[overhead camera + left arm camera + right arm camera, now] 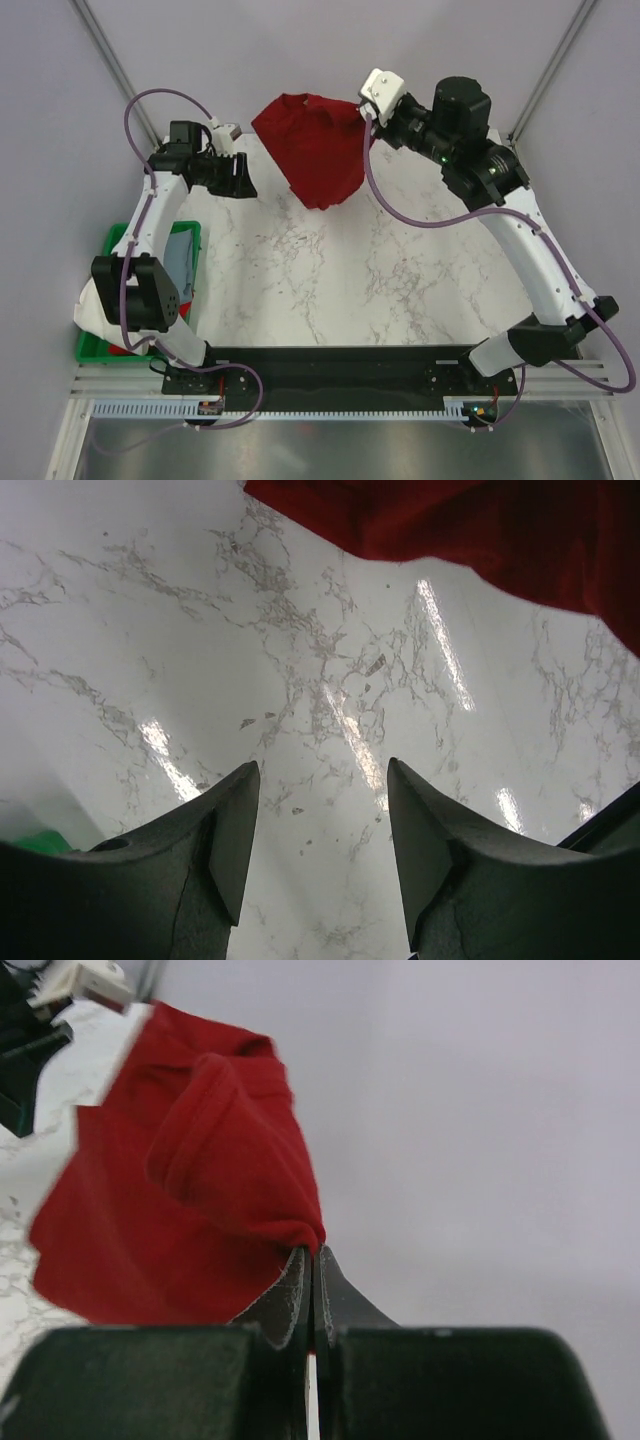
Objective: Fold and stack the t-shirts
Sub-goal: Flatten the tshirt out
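Note:
A dark red t-shirt (315, 145) hangs bunched at the back of the marble table, its lower end near the tabletop. My right gripper (360, 108) holds it by its upper right edge. In the right wrist view the fingers (313, 1250) are pressed together on a fold of the red cloth (180, 1200). My left gripper (240, 178) hovers to the left of the shirt, jaws partly open. In the left wrist view it (322, 765) has only bare marble between its fingers, and the red shirt (480, 530) lies across the top of the frame.
A green bin (108, 243) stands off the table's left edge, beside the left arm. It holds a grey-blue cloth (181, 258) and a white cloth (92, 312). Grey walls close in at the back and sides.

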`<state>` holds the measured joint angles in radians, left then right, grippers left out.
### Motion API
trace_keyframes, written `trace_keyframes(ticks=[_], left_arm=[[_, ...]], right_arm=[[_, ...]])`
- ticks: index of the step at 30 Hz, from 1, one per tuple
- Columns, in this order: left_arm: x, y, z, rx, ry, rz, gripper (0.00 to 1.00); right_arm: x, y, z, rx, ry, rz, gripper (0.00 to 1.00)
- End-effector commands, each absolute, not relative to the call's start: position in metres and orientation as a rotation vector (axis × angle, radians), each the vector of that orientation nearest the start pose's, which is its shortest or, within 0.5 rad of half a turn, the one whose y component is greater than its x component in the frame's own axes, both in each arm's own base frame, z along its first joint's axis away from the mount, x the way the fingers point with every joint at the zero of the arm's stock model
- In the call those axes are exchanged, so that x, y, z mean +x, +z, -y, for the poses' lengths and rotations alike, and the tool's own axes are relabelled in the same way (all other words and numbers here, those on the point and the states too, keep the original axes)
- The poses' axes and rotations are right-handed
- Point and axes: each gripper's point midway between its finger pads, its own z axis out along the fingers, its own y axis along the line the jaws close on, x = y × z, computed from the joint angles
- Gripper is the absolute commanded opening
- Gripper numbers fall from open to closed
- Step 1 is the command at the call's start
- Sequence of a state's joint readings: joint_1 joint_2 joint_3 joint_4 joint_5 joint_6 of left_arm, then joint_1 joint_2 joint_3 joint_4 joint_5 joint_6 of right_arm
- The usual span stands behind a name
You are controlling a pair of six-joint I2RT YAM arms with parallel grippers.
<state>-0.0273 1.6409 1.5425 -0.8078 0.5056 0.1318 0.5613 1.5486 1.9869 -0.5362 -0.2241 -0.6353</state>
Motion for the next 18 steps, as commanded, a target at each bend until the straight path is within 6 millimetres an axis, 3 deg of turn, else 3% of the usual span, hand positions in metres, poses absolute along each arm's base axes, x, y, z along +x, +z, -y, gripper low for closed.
trace_keyframes(ticks=[1,2,3,5,6,8,9,12,15,17,18], left_arm=[[0.413,0.225,0.098,0.360,-0.632,-2.297,0.61],[0.413,0.224,0.100,0.362,-0.646,-2.297,0.61],[0.415,0.223,0.101,0.365,-0.657,-2.292,0.61],[0.413,0.220,0.104,0.372,-0.683,-2.298,0.61],[0.413,0.215,0.105,0.381,-0.695,-2.307,0.61],[0.410,0.210,0.111,0.398,-0.746,-2.309,0.61],[0.410,0.203,0.114,0.416,-0.764,-2.320,0.62],[0.410,0.190,0.128,0.499,-0.811,-2.333,0.61],[0.407,0.179,0.150,0.615,-0.806,-2.359,0.60],[0.410,0.162,0.160,0.670,-0.751,-2.402,0.60],[0.408,0.154,0.173,0.729,-0.734,-2.411,0.60]], right_arm=[[0.396,0.425,-0.222,-1.074,-0.019,-1.437,0.00],[0.393,0.423,-0.212,-1.048,-0.017,-1.458,0.00],[0.395,0.400,-0.208,-1.056,0.008,-1.512,0.00],[0.403,0.375,-0.185,-1.017,0.013,-1.594,0.00],[0.404,0.343,-0.178,-1.023,0.035,-1.671,0.00],[0.411,0.312,-0.156,-0.992,0.016,-1.749,0.00],[0.409,0.278,-0.148,-0.998,0.020,-1.823,0.00],[0.409,0.235,-0.128,-0.983,0.015,-1.928,0.00],[0.408,0.209,-0.121,-0.985,0.022,-1.987,0.01],[0.410,0.202,-0.111,-0.973,-0.040,-2.017,0.16],[0.412,0.198,-0.104,-0.953,-0.079,-2.036,0.30]])
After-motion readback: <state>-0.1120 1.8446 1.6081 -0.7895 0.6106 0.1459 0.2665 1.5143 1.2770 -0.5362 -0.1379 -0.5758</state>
